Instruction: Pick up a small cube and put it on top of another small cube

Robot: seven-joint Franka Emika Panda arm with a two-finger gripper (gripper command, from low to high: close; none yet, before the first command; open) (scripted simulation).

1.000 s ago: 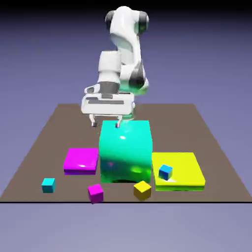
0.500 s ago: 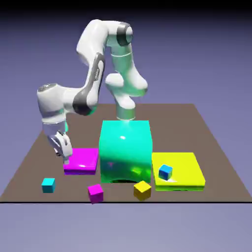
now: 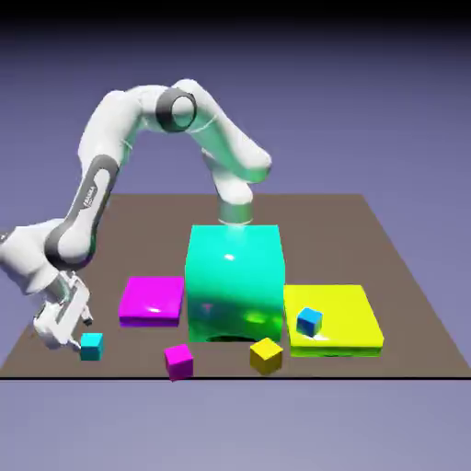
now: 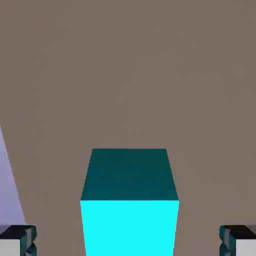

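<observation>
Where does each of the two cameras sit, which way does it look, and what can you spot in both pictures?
Exterior view: stands still above the table's front edge, facing the robot; shows the whole white arm, the gripper low at the exterior view's left, and the coloured blocks.
Hand view: rides on the hand, looking along the open gripper at the table; only the two grey fingertips show.
Shared: the small cyan cube, beside the gripper outside, between the fingertips up close.

Small cyan cube (image 3: 90, 346) (image 4: 129, 210) rests flat on the table.
</observation>
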